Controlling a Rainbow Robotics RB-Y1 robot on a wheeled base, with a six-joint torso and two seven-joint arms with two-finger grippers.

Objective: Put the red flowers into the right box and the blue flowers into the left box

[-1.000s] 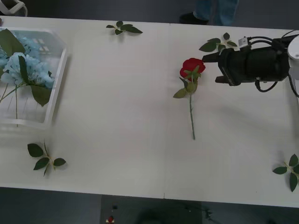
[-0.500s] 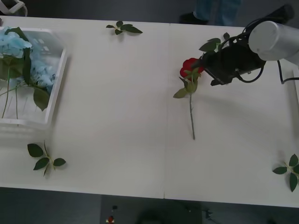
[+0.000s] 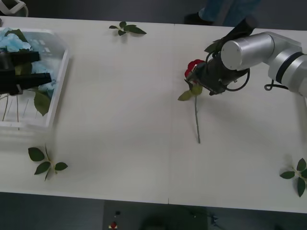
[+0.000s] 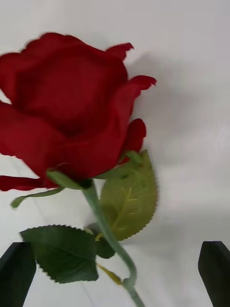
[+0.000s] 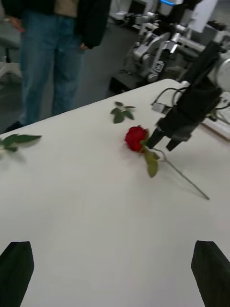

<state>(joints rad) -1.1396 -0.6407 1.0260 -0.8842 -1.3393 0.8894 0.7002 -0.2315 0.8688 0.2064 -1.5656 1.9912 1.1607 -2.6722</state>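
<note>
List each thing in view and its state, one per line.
Red flower: lying flat on the table, not gripped.
Blue flowers: lying in the left box.
Right hand: open, fingers straddling the rose's stem below the bloom.
Left hand: open, over the left box.

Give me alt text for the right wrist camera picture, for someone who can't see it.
A deep-red rose lies on the white table close in front of the open right gripper, whose two black fingertips sit at the lower corners. Its green stem and serrated leaves run down between the fingers.
</note>
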